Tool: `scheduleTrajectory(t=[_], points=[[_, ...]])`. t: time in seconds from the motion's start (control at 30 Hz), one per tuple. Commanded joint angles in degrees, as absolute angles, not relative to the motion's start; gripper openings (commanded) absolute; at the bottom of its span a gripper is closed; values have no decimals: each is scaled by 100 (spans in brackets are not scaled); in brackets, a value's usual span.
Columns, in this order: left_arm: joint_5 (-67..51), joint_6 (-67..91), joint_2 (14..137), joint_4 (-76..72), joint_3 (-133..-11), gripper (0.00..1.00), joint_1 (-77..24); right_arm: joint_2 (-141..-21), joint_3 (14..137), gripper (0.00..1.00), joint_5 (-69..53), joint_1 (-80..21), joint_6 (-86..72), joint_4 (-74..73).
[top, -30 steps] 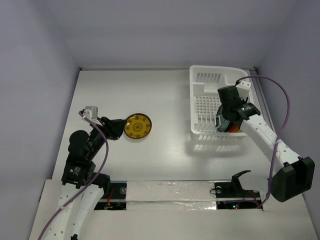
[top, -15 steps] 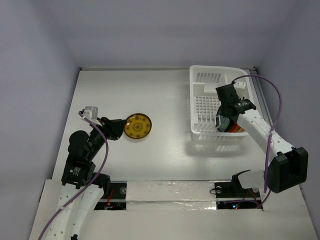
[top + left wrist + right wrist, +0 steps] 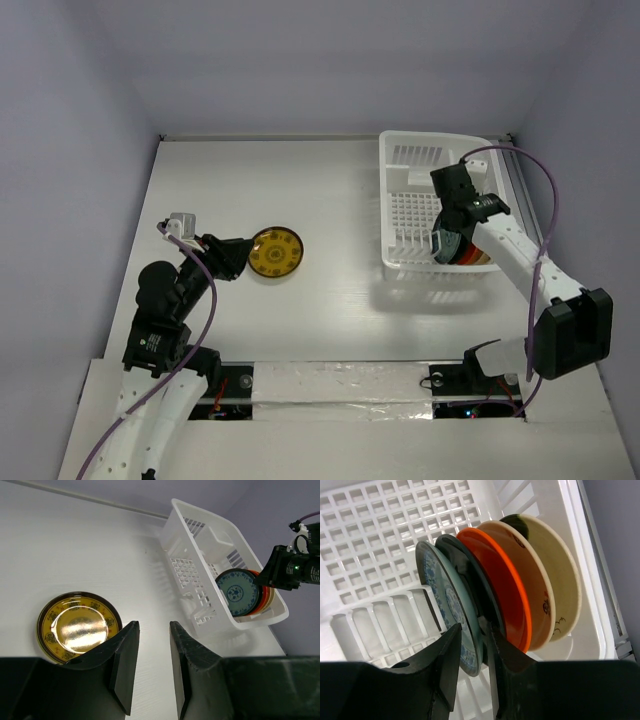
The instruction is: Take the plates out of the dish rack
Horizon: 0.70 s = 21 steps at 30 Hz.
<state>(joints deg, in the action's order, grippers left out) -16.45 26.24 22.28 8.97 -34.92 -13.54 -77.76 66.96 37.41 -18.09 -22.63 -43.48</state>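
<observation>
The white dish rack (image 3: 420, 160) stands at the back right. Several plates stand on edge in its near end: a teal plate with a blue pattern (image 3: 447, 605), a dark plate (image 3: 465, 565), an orange plate (image 3: 495, 575) and a cream plate (image 3: 540, 575). My right gripper (image 3: 472, 625) reaches down into the rack (image 3: 370, 530), also seen from above (image 3: 445, 240). Its jaws are open and stand astride the teal plate's rim. A yellow plate with a dark rim (image 3: 275, 252) lies flat on the table. My left gripper (image 3: 152, 625) is open and empty just left of it (image 3: 79, 627).
The rack's far half holds no plates; a raised slotted divider (image 3: 415, 155) stands at its back. White walls close the table at the back and sides. A taped strip (image 3: 340, 380) runs along the near edge between the arm bases.
My right gripper has shifted slightly towards the back left inside the rack and its arm has swung. The plates have not moved. The left arm is still.
</observation>
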Motion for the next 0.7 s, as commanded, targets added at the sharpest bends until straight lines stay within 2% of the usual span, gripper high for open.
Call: scheduleTrajectory(t=[0.0,0.1,0.2,0.33,0.37,0.67], points=[[-1688,2619,2250,650,-3524,28,-1397,-7936,6829,33,3805,-1811,-2214,-4298],[-1688,2619,2250,650,-3524,28,-1397,-8033,6890,31,3876,-1811,-2224,-4315],[-1696,2619,2259,650,-3524,28,-1397,-8252,7013,22,4130,-1811,-2285,-4482],[-1705,2610,2241,642,-3516,28,-1397,-8464,7180,3,4297,-1811,-2171,-4754],[-1714,2619,2233,642,-3516,28,-1397,-8499,7259,1,4350,-1811,-2162,-4816],[-1696,2619,2162,650,-3516,28,-1450,-8525,7725,0,4860,-2135,-2021,-5387]])
